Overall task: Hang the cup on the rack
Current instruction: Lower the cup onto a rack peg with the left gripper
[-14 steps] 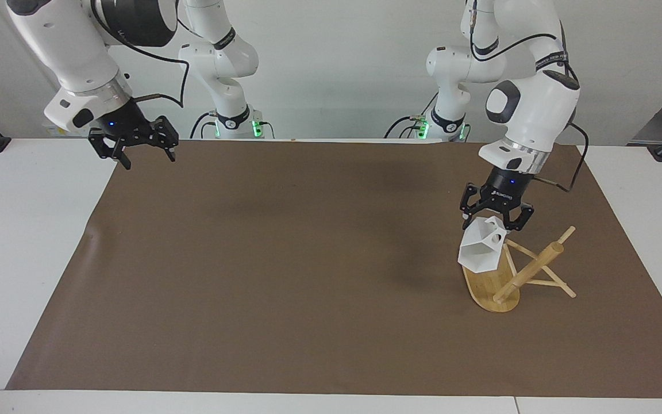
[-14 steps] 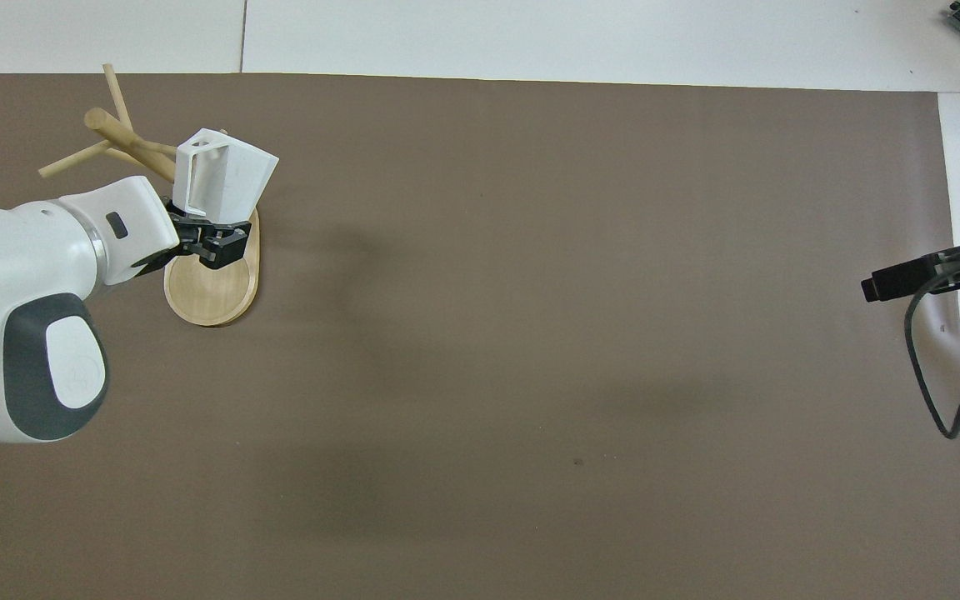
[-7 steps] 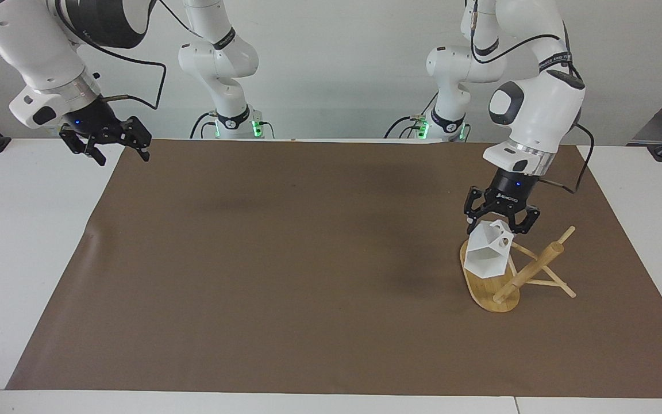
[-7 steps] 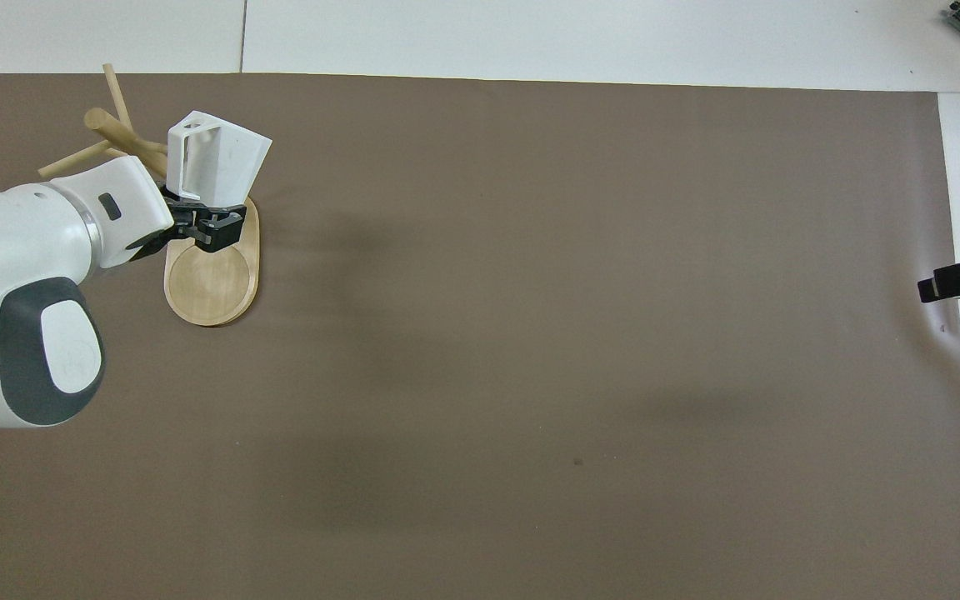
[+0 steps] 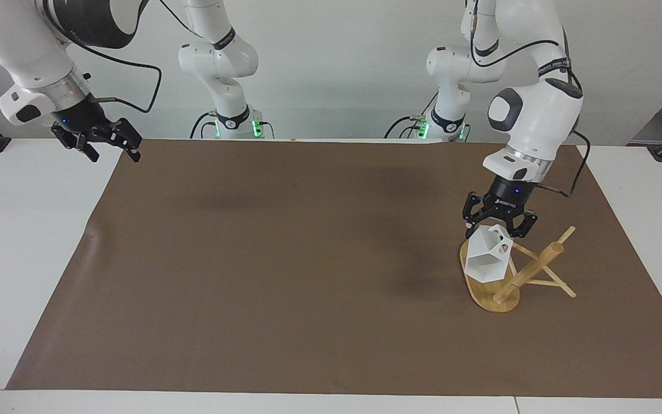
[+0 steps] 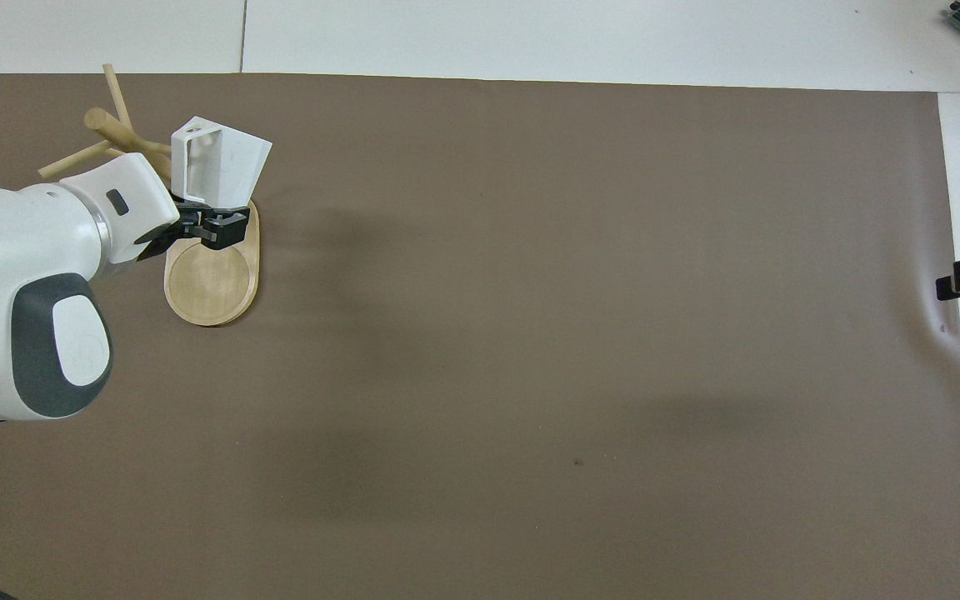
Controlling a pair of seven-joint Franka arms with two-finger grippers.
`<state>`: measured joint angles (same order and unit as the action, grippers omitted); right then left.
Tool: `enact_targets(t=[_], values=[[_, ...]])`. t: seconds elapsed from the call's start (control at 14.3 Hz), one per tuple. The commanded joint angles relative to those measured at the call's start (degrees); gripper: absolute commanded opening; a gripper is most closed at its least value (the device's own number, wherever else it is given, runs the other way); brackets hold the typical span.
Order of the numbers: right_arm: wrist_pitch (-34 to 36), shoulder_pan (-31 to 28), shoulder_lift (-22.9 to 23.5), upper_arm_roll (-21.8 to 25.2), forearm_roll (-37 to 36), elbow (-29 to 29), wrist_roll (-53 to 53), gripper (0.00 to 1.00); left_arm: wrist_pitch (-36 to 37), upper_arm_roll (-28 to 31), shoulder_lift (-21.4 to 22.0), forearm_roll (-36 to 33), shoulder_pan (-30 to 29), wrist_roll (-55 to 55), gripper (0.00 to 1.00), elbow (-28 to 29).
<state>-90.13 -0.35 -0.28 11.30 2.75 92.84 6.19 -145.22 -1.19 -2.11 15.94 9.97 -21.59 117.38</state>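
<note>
Cup (image 5: 487, 256) is gripped below left gripper (image 5: 497, 229) fingers, over tilted rack (image 5: 512, 276). Peg may be missed by handle hole, knocking rack. Right gripper (image 5: 108, 148) waits, spread.

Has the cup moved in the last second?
Yes. The cup, held by the left gripper, has shifted slightly sideways over the rack, staying at about the same height.

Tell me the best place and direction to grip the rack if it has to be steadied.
Probably the thick central post, taken from above with the end effector closing across it: it is round and bare between the thin pegs, whereas the flat oval base offers nothing to pinch.
</note>
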Motion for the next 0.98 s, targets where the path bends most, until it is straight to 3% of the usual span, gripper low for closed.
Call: enact_targets(t=[0.0,0.49,0.91], values=[[1.36,0.09,0.19,0.21,-0.99,-0.65,-2.06,1.00,0.02,0.31,-0.44,-1.53,-1.43,2.94,0.00,-0.83],[2.15,0.00,0.19,-0.14,-1.08,-0.65,-2.23,1.00,0.73,0.32,-0.79,-1.53,-2.50,7.25,0.00,-0.66],[1.71,0.52,0.10,-1.19,-5.29,-0.65,-2.32,1.00,0.64,0.40,-2.29,-1.53,-2.67,12.89,0.00,-1.01]])
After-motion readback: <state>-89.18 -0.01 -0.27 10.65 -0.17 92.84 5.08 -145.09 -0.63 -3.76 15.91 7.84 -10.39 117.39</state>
